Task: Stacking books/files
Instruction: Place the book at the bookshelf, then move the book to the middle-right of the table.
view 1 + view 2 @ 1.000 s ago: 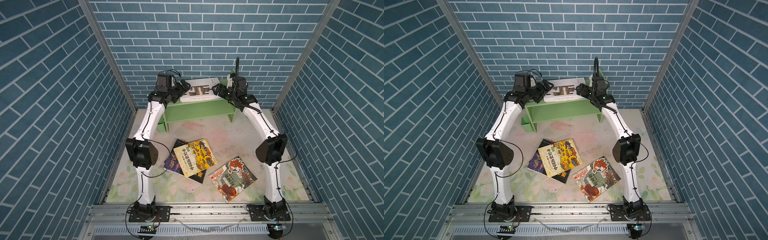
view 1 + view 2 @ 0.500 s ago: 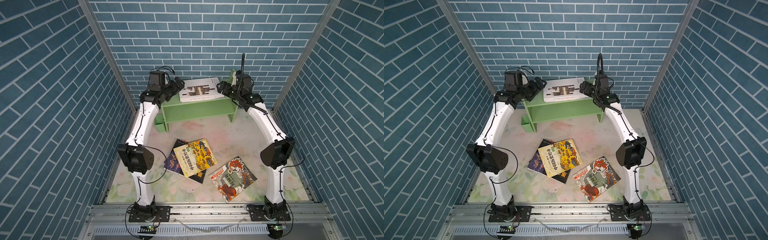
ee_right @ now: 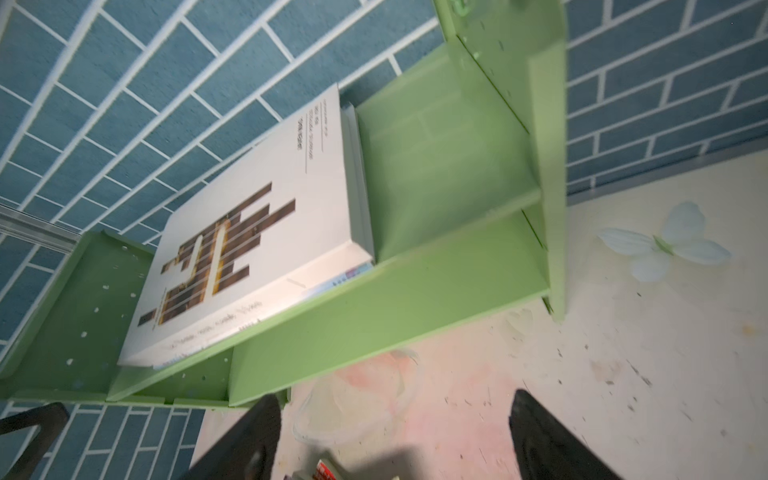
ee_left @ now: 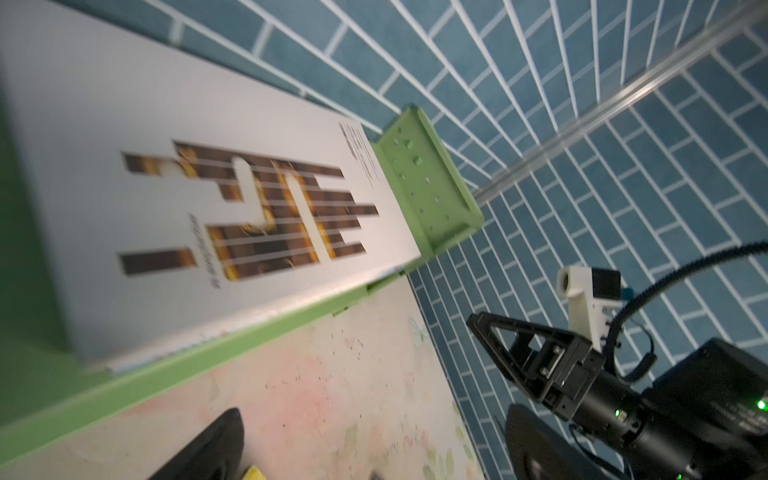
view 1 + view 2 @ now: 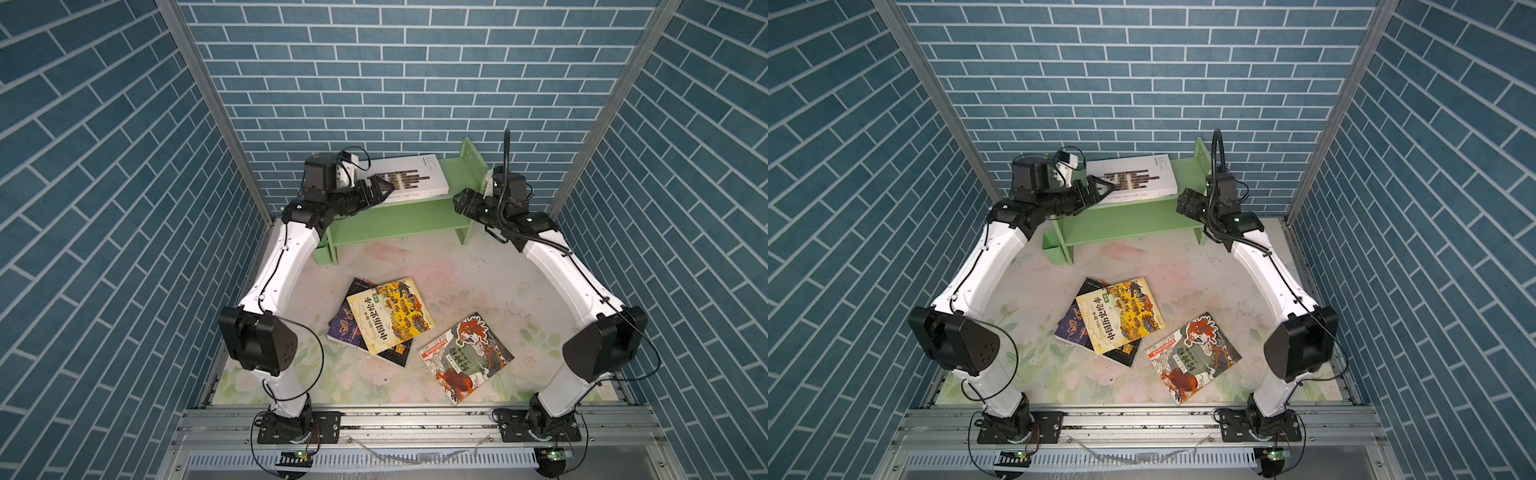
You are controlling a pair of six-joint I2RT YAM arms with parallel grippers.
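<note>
- Down on the flowery table (image 5: 469, 270), both top views show three paperbacks unstacked: a yellow illustrated one (image 5: 388, 316) overlapping a purple-and-black one (image 5: 395, 353), and a red-green beast cover (image 5: 467, 357) apart.
- Same views: the left tool (image 5: 386, 189) spreads wide beside a large white paperback with dark bars (image 5: 409, 176) on the light green wooden shelf (image 5: 399, 216), gripping nothing.
- Left wrist view: that white book lies flat.
- Right wrist view: the right tool (image 3: 395, 424) gapes wide, empty; a white-blue edge (image 3: 351, 274) peeks from beneath the white book.
- I'd judge two stacked, three left.
</note>
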